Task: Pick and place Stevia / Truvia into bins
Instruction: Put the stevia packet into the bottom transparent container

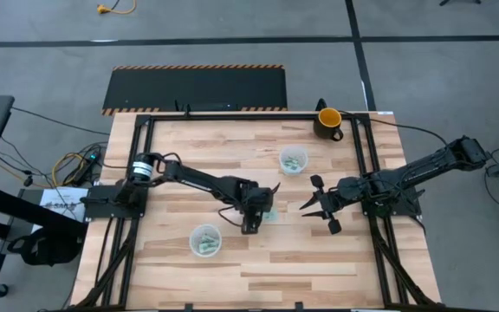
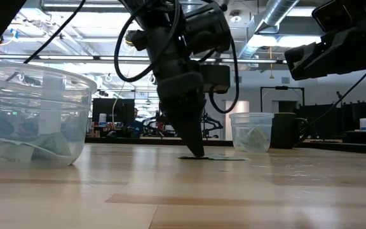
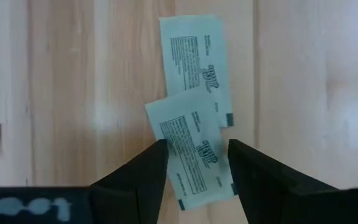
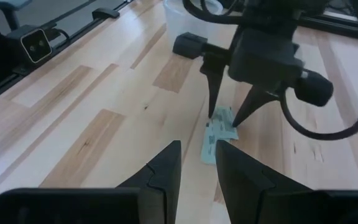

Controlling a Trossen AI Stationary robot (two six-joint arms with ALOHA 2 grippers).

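Two Truvia sachets are recorded at the left gripper, lying flat on the wooden table and overlapping at one corner. The nearer sachet is straddled by the left gripper's fingers, which are parted to a narrow gap, one finger at each long edge; whether paper is yet touched cannot be told. The farther sachet is placed just beyond the fingertips, its end tucked against the nearer one. Printed text is borne on both light green faces.

In the low view the left gripper is seen pointed straight down, its tips at the table surface on the sachets. In the high view the same gripper is located near the table's middle, the pale green paper showing just beside it.

The right gripper is held near, on the side of the sachets away from the left arm, above the table and apart from them; its fingers are partly open. In its own wrist view its fingers are aimed toward the sachets and the left gripper.

Farther out, one clear plastic cup is set close by the left gripper, with sachets inside. A second clear cup, also holding sachets, is placed beyond the pair. Well apart, at the table's far edge, a dark mug with yellow interior is noted.
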